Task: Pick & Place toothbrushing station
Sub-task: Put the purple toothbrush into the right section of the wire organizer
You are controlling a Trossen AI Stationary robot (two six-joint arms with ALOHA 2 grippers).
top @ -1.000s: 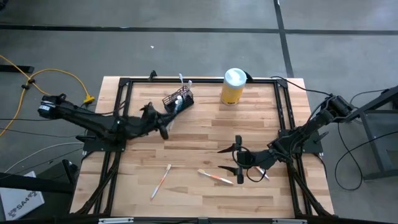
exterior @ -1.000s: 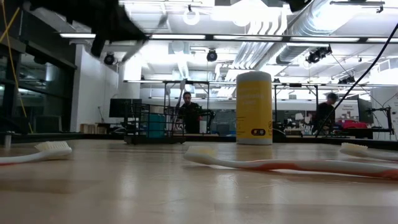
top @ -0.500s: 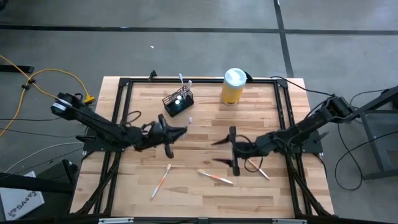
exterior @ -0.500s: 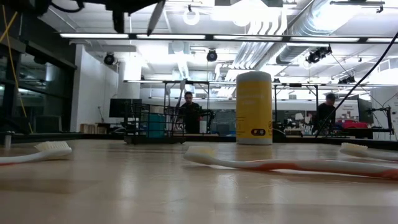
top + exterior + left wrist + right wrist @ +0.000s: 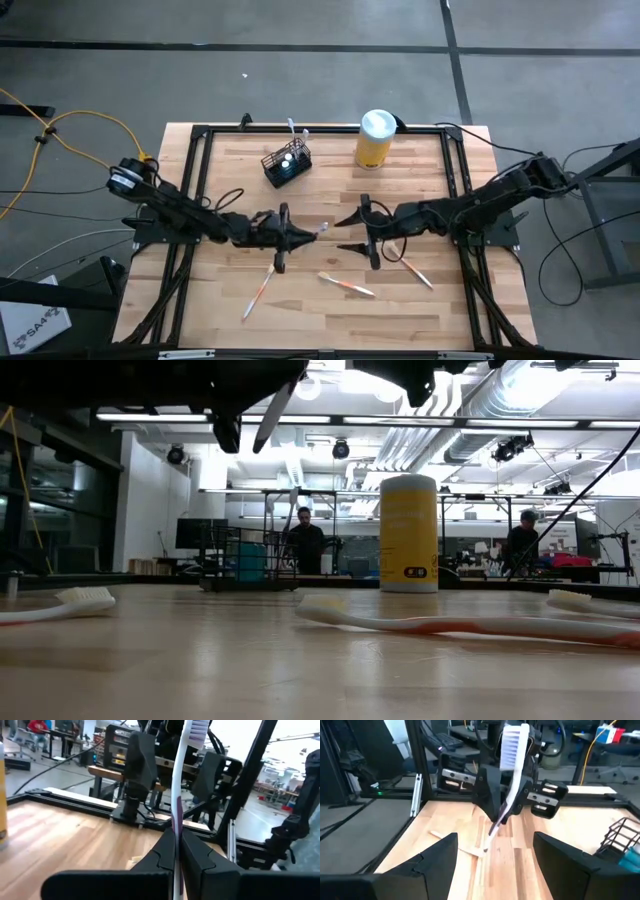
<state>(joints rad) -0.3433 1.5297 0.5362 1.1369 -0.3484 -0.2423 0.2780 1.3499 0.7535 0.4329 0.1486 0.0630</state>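
Note:
The black wire-mesh holder (image 5: 285, 164) stands on its base on the table's far left part, with a toothbrush or two in it; it also shows in the low view (image 5: 250, 555). My left gripper (image 5: 291, 238) is at the table's middle, above the wood, shut on a white and purple toothbrush (image 5: 318, 229). My right gripper (image 5: 352, 232) faces it from the right, open and empty, its fingers either side of the brush head (image 5: 513, 745) and a short way off. My left gripper pinches the toothbrush's handle (image 5: 174, 837) between its two fingers, along the handle. The fingers come roughly level from the table's left. The brush is lifted clear of the table, and its bristle head (image 5: 197, 730) sticks out past the fingertips toward my right gripper.
A yellow canister with a white lid (image 5: 375, 138) stands at the far edge, right of the holder. Three loose toothbrushes lie on the near half of the table: one at the left (image 5: 258, 290), an orange one in the middle (image 5: 347, 285), one at the right (image 5: 416, 275).
My left gripper has gone from beside the holder toward the table's near right, to the middle, carrying the toothbrush clear of the table. My right gripper, still open, has gone toward the table's left and far edge, up to the brush head.

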